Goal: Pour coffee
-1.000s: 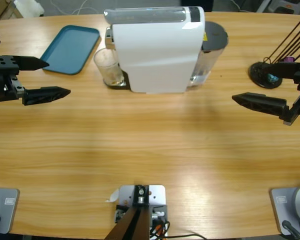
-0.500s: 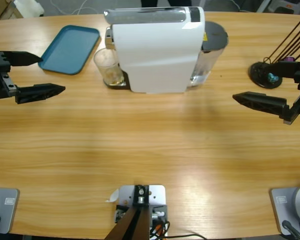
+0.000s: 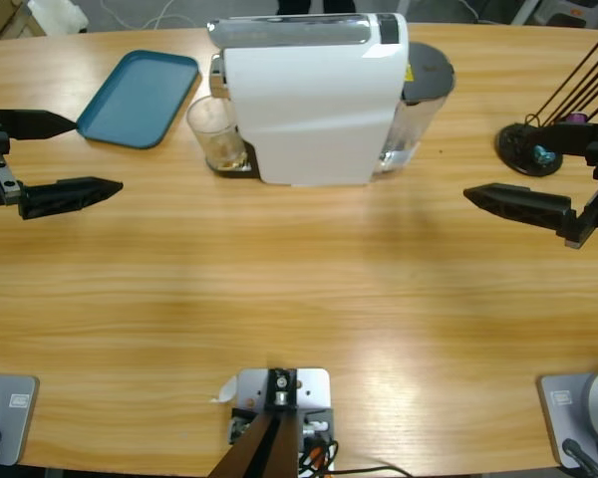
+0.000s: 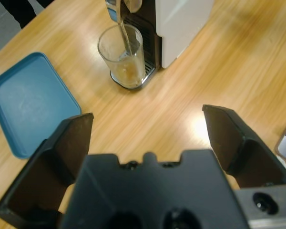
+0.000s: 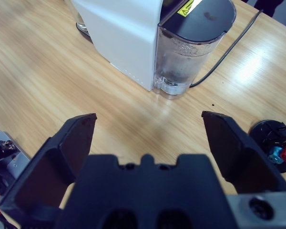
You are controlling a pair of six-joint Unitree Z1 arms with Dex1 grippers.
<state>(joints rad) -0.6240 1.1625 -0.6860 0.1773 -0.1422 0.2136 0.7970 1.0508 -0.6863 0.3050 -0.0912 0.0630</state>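
Coffee (image 4: 128,72), a shallow amber-brown layer, sits in the bottom of a clear, straight-sided glass (image 3: 215,132) that stands on the dark drip grate under the spout of the coffee machine (image 3: 309,100). The machine is a smooth, glossy white block with a silver top strip; at its other end it carries a transparent water tank (image 5: 186,57) with a dark grey lid. Beside the glass lies a flat teal tray (image 3: 140,97) with rounded corners and a low rim, matte plastic by its look. The table (image 3: 299,289) is pale wood with a long straight grain and soft reflections.

The left gripper (image 3: 40,154) hovers near the table's left edge, its matte black wedge-shaped jaws spread wide and holding nothing; the glass stands well apart from it, beyond the tray's near corner, and shows between and ahead of the jaws in the left wrist view. The right gripper (image 5: 150,138) hangs at the opposite end, jaws likewise wide apart and empty, with the machine between it and the coffee. Near it stands a round black holder (image 3: 528,149) with thin dark rods and small coloured capsules.
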